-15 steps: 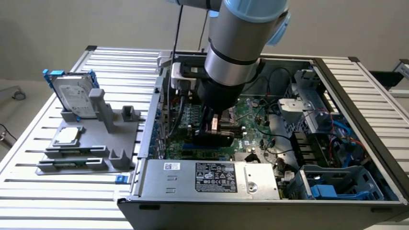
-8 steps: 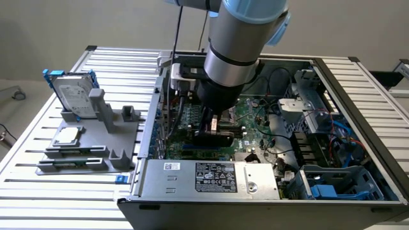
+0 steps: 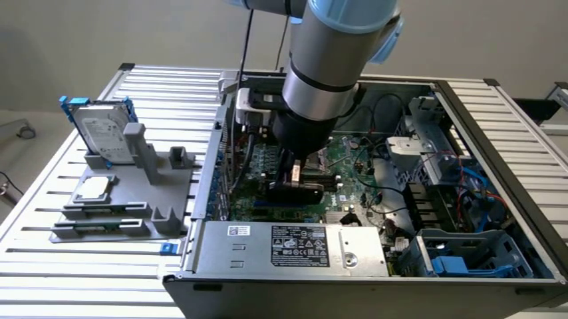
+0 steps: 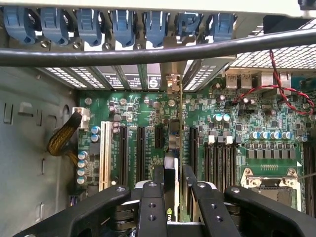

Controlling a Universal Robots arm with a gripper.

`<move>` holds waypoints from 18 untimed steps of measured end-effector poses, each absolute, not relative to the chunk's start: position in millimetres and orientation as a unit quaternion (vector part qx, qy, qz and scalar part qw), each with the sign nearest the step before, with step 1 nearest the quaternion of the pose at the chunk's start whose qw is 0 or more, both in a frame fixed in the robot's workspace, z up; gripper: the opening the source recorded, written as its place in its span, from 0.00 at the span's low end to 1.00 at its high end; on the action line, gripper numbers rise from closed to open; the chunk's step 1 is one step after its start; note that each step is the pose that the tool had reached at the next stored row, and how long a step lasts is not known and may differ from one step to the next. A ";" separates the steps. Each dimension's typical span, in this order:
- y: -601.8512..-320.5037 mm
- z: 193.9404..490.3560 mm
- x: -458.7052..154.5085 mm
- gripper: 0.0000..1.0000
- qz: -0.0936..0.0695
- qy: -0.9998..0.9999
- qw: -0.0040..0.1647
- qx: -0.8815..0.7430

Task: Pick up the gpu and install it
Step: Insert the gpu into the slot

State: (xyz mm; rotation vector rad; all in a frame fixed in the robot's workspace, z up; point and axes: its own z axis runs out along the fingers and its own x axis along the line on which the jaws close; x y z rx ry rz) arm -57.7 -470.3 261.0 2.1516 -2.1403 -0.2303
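gpu (image 4: 173, 143) edge-on, clamped by gripper (image 4: 174, 178), bare motherboard slots (image 4: 140, 153) either side

One computer case (image 3: 373, 297), one gpu (image 4: 173, 143), one hard drive (image 3: 100, 133), one processor chip (image 3: 93, 189), seven blue clips (image 4: 123, 24) (in a row)

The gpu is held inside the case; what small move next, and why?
Probably ease straight down: the tool is shut on the gpu, which stands edge-on, parallel to the expansion slots on the motherboard; whether it is seated I cannot tell.
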 end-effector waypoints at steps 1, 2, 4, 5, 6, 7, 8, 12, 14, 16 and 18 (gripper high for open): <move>-470.3 260.8 -57.8 0.26 -0.076 -0.703 0.049 0.706; -470.3 260.5 -57.8 0.26 -0.076 -0.703 0.050 0.706; -470.0 259.9 -57.8 0.26 -0.076 -0.703 0.050 0.706; -469.8 259.6 -57.7 0.26 -0.077 -0.703 0.051 0.706; -469.4 259.4 -57.7 0.26 -0.077 -0.703 0.051 0.706; -469.0 259.2 -57.7 0.26 -0.077 -0.703 0.051 0.706; -468.6 258.9 -57.7 0.26 -0.077 -0.703 0.051 0.706; -467.7 258.5 -57.7 0.26 -0.078 -0.703 0.052 0.705; -467.6 258.3 -57.8 0.26 -0.078 -0.703 0.052 0.705; -467.5 258.2 -57.8 0.26 -0.079 -0.703 0.052 0.705; -467.5 258.1 -57.8 0.26 -0.079 -0.703 0.053 0.705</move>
